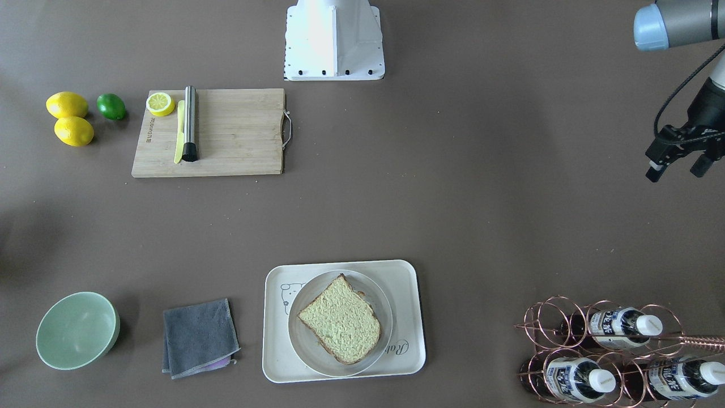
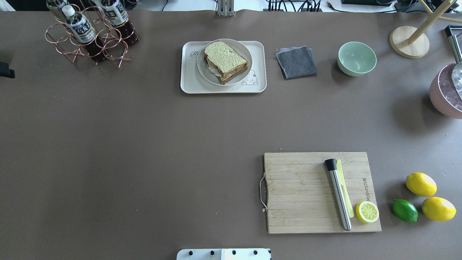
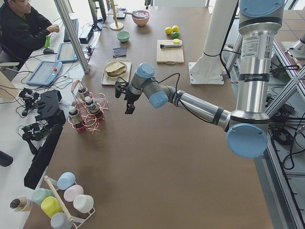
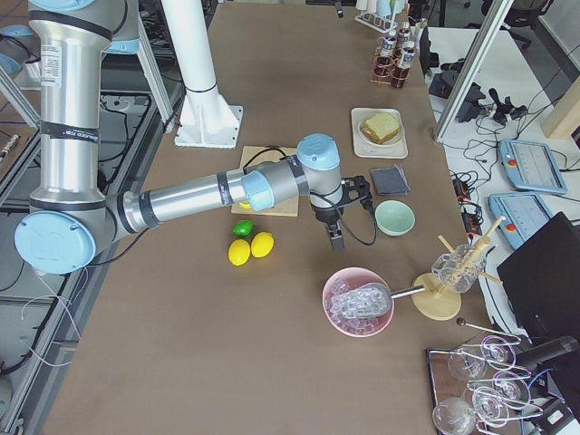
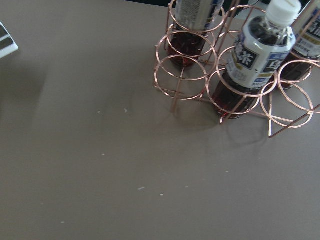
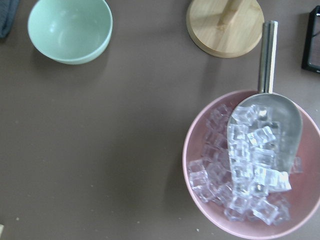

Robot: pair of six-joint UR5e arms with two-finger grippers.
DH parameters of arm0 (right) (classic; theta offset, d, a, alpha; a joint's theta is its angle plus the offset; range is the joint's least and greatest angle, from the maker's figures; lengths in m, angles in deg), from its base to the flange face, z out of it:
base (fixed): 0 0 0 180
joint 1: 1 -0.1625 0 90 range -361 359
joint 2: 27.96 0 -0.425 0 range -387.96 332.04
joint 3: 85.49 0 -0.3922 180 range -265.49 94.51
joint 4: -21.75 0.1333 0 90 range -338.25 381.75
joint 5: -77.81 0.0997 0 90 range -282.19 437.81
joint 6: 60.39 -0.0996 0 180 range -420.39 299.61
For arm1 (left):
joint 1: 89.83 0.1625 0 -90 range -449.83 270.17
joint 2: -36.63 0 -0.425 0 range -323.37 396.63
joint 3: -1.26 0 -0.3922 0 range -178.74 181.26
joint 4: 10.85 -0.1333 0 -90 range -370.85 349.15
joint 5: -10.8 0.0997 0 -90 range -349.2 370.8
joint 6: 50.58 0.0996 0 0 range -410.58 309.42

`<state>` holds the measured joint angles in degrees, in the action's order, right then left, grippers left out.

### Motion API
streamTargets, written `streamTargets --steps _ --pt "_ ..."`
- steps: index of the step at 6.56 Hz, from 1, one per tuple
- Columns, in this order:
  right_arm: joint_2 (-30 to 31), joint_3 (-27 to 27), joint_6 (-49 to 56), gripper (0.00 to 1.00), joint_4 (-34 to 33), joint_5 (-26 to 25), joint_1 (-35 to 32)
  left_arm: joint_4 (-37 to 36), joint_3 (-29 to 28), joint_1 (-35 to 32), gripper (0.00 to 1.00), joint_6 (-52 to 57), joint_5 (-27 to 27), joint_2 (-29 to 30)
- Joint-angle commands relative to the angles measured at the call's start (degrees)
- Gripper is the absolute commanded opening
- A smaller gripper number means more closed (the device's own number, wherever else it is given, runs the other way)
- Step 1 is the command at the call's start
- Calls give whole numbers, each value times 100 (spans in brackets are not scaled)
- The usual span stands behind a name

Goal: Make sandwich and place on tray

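Hanging above the table (image 1: pixel 453 198) near the copper bottle rack (image 1: pixel 696 340), my left tool (image 1: pixel 678 165) has its fingers spread and grips nothing. My right tool (image 4: pixel 335 237) shows only in the side view, poised between the green bowl (image 4: pixel 395 217) and the lemons (image 4: pixel 251 247), and it is released. The sandwich (image 2: pixel 225 59) lies on the round plate (image 2: pixel 201 66), which sits on the tray (image 2: pixel 187 85), well apart from both tools.

Matte brown surface (image 2: pixel 144 144), evenly lit; beyond the left jaws, a white bench (image 3: pixel 14 119) with a seated operator (image 3: pixel 21 28).
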<state>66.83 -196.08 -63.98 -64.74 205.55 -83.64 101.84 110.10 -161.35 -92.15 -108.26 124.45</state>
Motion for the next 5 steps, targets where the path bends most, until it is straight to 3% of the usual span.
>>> streamTargets --steps 1,3,5 --pt "-145 159 1470 100 -1444 -320 -541 -1688 14 -1375 97 2903 -249 15" --pt "-84 581 1834 100 -1581 -163 -849 -3333 -12 -2135 97 4389 -441 323" --pt "100 872 1801 100 -1511 213 -1086 -3350 -82 -2155 97 4473 -1161 0"
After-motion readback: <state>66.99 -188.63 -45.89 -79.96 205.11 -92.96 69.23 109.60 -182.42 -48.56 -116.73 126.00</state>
